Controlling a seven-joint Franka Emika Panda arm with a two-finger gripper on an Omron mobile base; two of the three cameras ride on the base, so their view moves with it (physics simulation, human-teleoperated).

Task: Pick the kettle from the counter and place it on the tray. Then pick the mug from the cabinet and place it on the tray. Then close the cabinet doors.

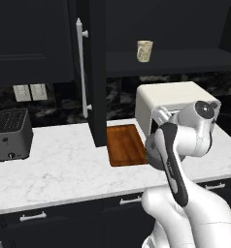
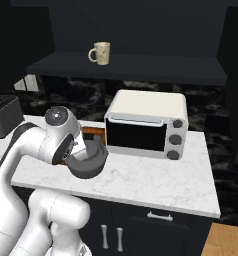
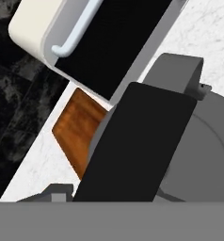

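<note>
My gripper (image 2: pixel 84 149) is shut on the kettle (image 2: pixel 89 162), a squat dark grey pot held just above the counter (image 2: pixel 156 182), in front of the toaster oven's left corner. In the hand view the kettle's black handle lies across it. The reddish-brown tray (image 1: pixel 126 144) lies on the counter just behind and left of the kettle, and its end shows past my arm (image 2: pixel 92 132). The cream mug (image 1: pixel 144 51) stands on the open cabinet's dark shelf (image 2: pixel 141 67). The left cabinet door (image 1: pixel 95 72) stands open, edge-on.
A cream toaster oven (image 2: pixel 146 125) sits right of the tray, close to the kettle. A grey toaster (image 1: pixel 10 133) stands at the counter's left. My own arm (image 1: pixel 178 145) covers only the tray's front right corner in the left base view.
</note>
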